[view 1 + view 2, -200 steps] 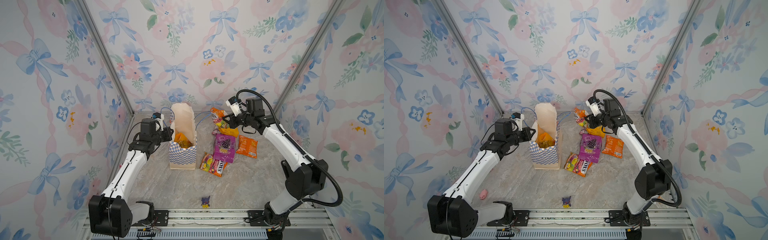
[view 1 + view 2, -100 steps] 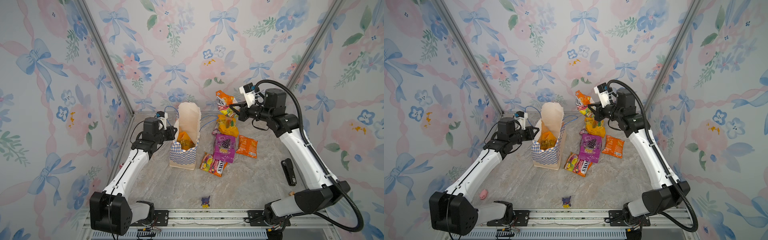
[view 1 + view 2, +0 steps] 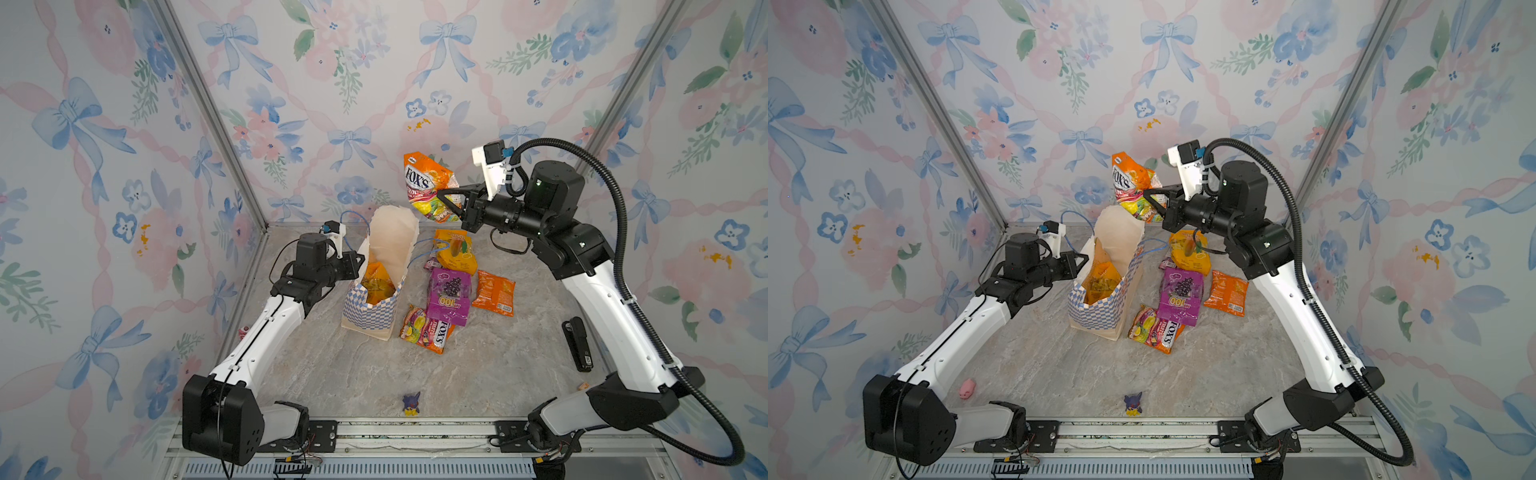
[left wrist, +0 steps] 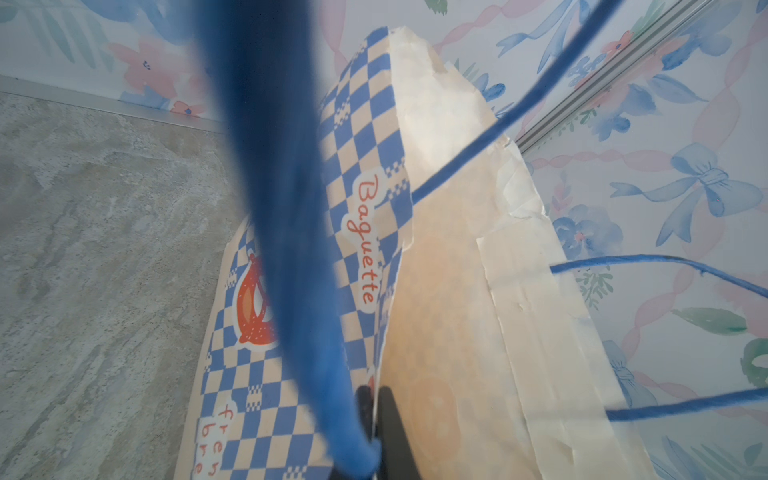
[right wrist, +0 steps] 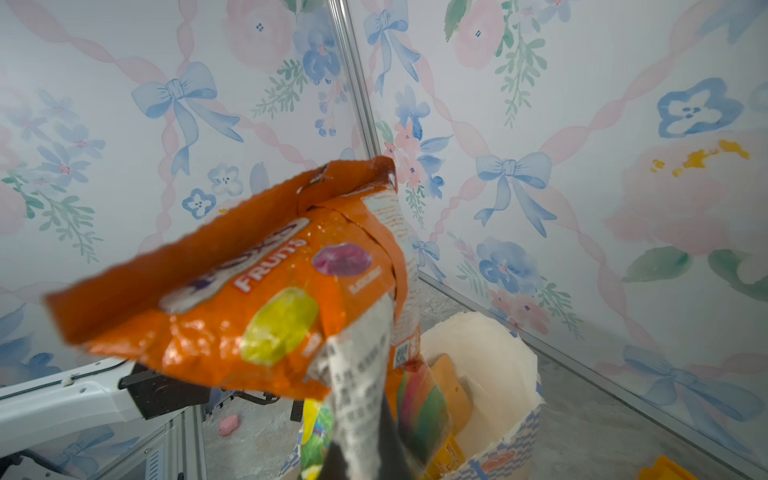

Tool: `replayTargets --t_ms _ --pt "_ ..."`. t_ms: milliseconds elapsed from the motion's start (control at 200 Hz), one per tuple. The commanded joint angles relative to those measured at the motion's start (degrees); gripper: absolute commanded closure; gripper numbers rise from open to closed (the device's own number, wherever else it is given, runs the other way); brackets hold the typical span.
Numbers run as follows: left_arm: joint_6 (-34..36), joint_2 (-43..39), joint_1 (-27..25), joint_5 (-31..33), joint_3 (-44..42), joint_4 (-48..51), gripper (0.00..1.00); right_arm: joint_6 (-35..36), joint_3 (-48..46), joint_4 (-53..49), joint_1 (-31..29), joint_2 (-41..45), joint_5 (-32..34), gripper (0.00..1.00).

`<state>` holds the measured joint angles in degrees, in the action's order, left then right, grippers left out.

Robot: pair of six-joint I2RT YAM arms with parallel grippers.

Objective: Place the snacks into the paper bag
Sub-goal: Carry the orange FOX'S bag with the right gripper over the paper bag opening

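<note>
The paper bag (image 3: pixel 365 309) (image 3: pixel 1100 309) stands upright with an orange packet (image 3: pixel 376 284) inside. My left gripper (image 3: pixel 360 266) (image 4: pixel 374 399) is shut on the bag's left wall near the rim, beside a blue cord handle (image 4: pixel 291 208). My right gripper (image 3: pixel 446 203) (image 5: pixel 374 449) is shut on an orange FOX'S packet (image 3: pixel 426 187) (image 5: pixel 257 299), held in the air just right of and above the bag's mouth. On the table right of the bag lie a yellow-orange packet (image 3: pixel 455 253), a purple packet (image 3: pixel 449 295), a small orange packet (image 3: pixel 494 293) and a multicoloured FOX'S packet (image 3: pixel 428 330).
A small purple-and-yellow figurine (image 3: pixel 411 404) stands near the front rail. A black bar-shaped object (image 3: pixel 577 343) lies by the right arm, with a tiny wooden block (image 3: pixel 584 386) near it. A pink toy (image 3: pixel 967 388) lies at the front left. Floral walls close three sides.
The right gripper has lifted the FOX'S packet off the table, up and toward the bag's mouth. The left gripper has kept its hold on the bag, which shifted slightly.
</note>
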<state>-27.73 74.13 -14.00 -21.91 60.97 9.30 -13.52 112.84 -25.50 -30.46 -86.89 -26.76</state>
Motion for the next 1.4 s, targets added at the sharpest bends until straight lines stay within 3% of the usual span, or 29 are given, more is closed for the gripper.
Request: replayTargets --t_ms 0,305,610,1395 --pt "-0.80 0.19 -0.59 -0.69 1.46 -0.89 1.00 -6.93 3.92 1.51 -1.80 -4.46 2.67 1.00" --pt "0.13 -2.23 -0.59 1.08 1.07 -0.86 1.00 -11.38 11.95 -5.98 -3.64 -14.07 5.58 1.00" --pt "0.13 -1.48 -0.58 1.12 0.91 -0.91 1.00 -1.89 35.33 -30.30 -3.54 -28.58 5.35 1.00" --pt "0.15 -1.35 -0.59 1.41 0.82 -0.79 1.00 11.13 33.77 -37.53 -5.93 -32.37 10.81 1.00"
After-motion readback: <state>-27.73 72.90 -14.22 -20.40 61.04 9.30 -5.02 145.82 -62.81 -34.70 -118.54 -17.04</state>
